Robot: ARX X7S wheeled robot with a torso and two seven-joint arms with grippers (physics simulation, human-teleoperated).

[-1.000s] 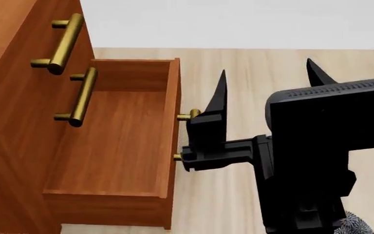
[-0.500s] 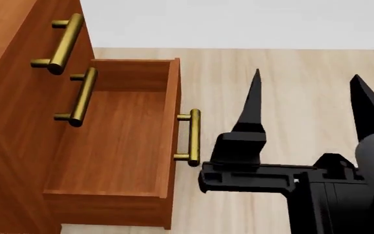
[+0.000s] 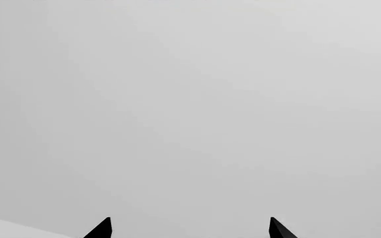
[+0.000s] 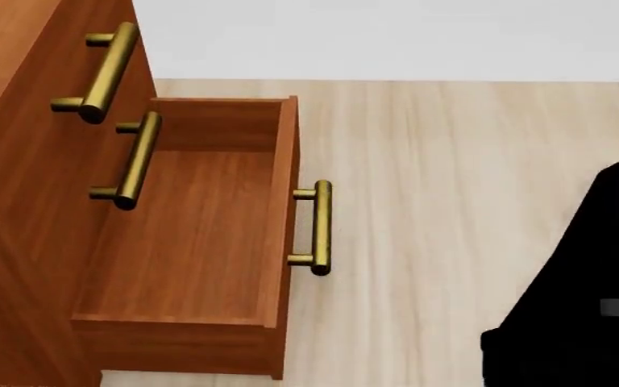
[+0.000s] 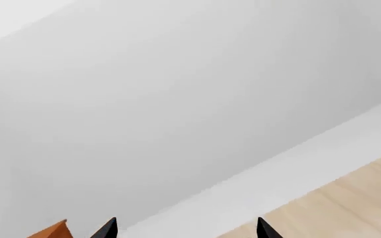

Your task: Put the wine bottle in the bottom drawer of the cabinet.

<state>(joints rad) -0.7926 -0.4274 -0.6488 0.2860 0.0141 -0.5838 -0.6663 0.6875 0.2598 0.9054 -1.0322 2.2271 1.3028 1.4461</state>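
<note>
Right hand (image 4: pixel 595 314): black mass at the near right edge of the head view, one pointed finger (image 4: pixel 611 189) visible; its wrist camera shows two tips well apart with nothing between, so wide and empty. Left hand (image 3: pixel 189 229): seen only in its own wrist view, tips likewise spread wide, facing blank grey wall. Reddish-brown wooden bottom drawer (image 4: pixel 197 234) stands pulled out, interior bare, brass bar handle (image 4: pixel 318 227) clear of both hands. Reddish-brown three-drawer cabinet (image 4: pixel 19 121) beyond it. Dark-green wine bottle not in any view. Judgement: drawer step done; next, locate the bottle, grip it at the body, lower it in lying flat
</note>
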